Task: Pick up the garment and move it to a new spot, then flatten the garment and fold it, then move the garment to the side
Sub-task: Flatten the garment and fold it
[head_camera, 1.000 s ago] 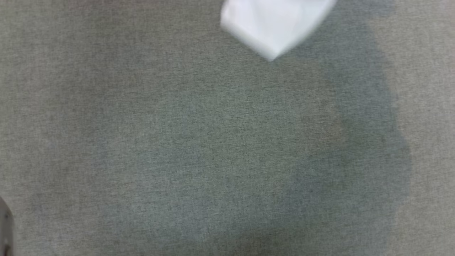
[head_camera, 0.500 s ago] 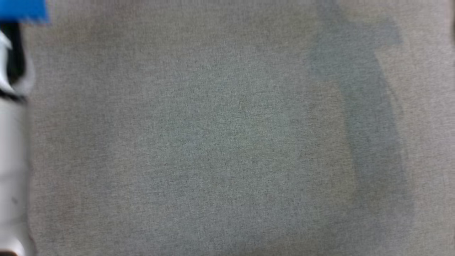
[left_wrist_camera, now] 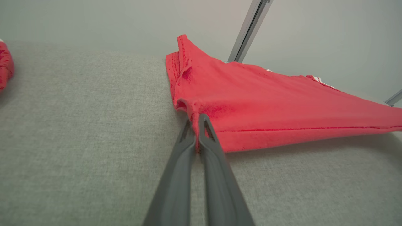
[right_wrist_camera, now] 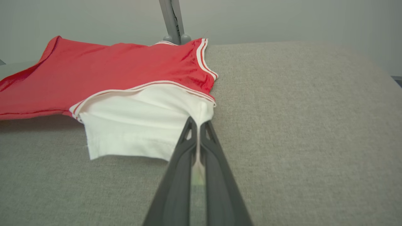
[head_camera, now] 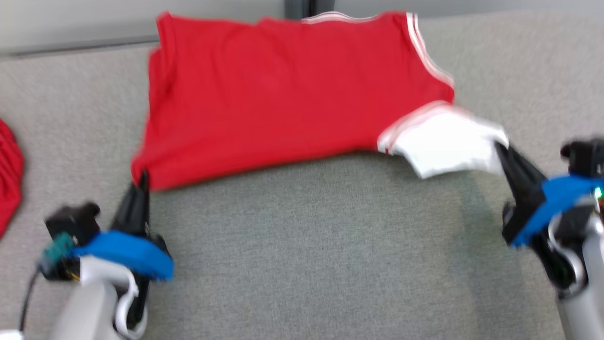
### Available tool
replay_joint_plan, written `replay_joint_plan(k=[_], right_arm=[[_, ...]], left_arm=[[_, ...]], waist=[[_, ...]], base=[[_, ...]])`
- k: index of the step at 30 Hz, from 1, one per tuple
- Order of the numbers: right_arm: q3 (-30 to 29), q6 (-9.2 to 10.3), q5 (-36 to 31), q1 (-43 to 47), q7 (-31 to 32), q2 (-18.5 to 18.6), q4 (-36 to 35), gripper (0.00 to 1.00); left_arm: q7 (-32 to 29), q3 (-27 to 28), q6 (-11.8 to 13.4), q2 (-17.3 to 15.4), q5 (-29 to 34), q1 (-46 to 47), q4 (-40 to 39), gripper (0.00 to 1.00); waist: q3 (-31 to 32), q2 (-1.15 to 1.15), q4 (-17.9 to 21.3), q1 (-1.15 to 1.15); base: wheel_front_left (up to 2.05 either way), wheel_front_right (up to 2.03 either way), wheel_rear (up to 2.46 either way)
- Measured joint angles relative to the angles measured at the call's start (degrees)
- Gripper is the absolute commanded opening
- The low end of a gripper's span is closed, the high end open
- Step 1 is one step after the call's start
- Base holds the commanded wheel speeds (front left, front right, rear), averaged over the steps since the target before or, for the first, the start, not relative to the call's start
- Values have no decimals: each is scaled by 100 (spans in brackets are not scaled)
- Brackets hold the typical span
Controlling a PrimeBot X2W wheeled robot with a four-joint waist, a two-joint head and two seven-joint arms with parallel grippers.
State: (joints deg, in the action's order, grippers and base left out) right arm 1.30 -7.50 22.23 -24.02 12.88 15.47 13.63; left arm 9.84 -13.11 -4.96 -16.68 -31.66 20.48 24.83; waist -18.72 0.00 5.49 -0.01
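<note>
Left end effector [head_camera: 141, 178] and right end effector [head_camera: 500, 150] wide apart, tight on garment [head_camera: 283, 94] corners

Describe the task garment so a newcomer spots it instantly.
On the grey tabletop, look far middle, below the metal post. The garment is the broad red shirt spread there; unlike the other red cloth at the left edge, it has a white sleeve and white-striped trim.

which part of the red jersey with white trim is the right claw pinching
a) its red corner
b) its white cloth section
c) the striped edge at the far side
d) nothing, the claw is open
b: in the right wrist view the right claw is shut on the white cloth section of the red jersey with white trim; the left claw pinches a red corner.
</note>
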Motion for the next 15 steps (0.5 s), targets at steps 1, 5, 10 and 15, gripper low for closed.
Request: replay_joint_plan(k=[1, 5, 10, 15], right_arm=[[-112, -1, -36, 260, 202, -33, -182, 0], [-641, -1, -221, 1312, 990, -371, -1011, 0], [-1118, -1, -377, 2357, 1817, -917, -2042, 0], [-1414, -1, -485, 3080, 2444, -1178, -2739, 0]], left_arm=[[-56, -11, 44, 25, -51, -217, -70, 0], [-343, 13, 279, 188, -320, -1032, -602, 0], [-784, -3, 603, 218, -513, -1944, -1358, 0], [-1251, -75, 980, 141, -541, -2698, -2040, 0]], waist=[[112, 0, -8, 0], [498, 0, -28, -1], [796, 0, -51, -1], [879, 0, -97, 0]], base=[[0, 0, 0], [0, 0, 0], [0, 0, 0], [0, 0, 0]])
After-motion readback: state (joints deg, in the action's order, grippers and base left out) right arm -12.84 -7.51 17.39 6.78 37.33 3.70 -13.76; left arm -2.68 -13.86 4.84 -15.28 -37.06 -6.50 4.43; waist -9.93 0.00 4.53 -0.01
